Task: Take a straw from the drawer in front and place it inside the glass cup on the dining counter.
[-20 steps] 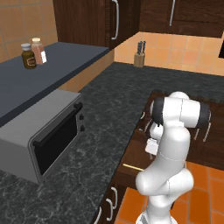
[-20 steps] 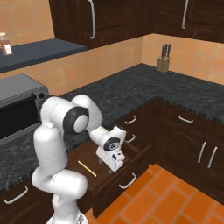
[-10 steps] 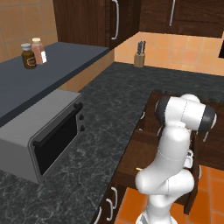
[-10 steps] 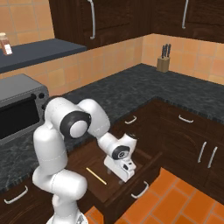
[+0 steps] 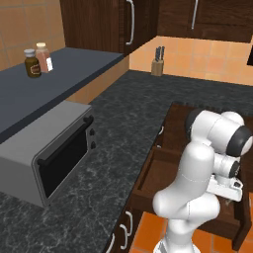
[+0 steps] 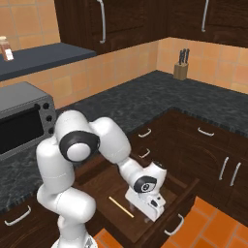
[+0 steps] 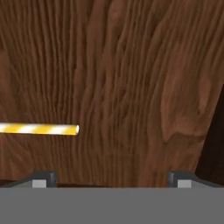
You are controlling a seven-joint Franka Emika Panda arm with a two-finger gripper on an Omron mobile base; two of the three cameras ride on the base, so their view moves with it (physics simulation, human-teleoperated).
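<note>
Dark speckled stone forms the L-shaped counter (image 5: 123, 123) in the left base view, carrying a grey toaster oven (image 5: 49, 153), with a knife block (image 5: 157, 63) far back in the corner. Two spice jars (image 5: 37, 60) stand on a raised dark ledge at the upper left. Below the counter's edge the drawer (image 5: 158, 170) stands pulled out, and the white arm bends down over it, hiding most of its inside.

From the right base view, the open drawer (image 6: 177, 193) shows a lighter brown floor with the straw (image 6: 120, 207) lying flat on it, the one loose item visible inside. The robot's hand (image 6: 145, 198) sits low in the drawer just beside the straw; its finger tips are hidden under the hand.

Along the hand view, the wood-grain drawer floor (image 7: 131, 87) spreads close below, and the yellow-and-white striped straw (image 7: 39, 129) lies at the left, its end short of the middle. The two finger tips (image 7: 43, 178) stand wide apart, jaws open with nothing between them.
</note>
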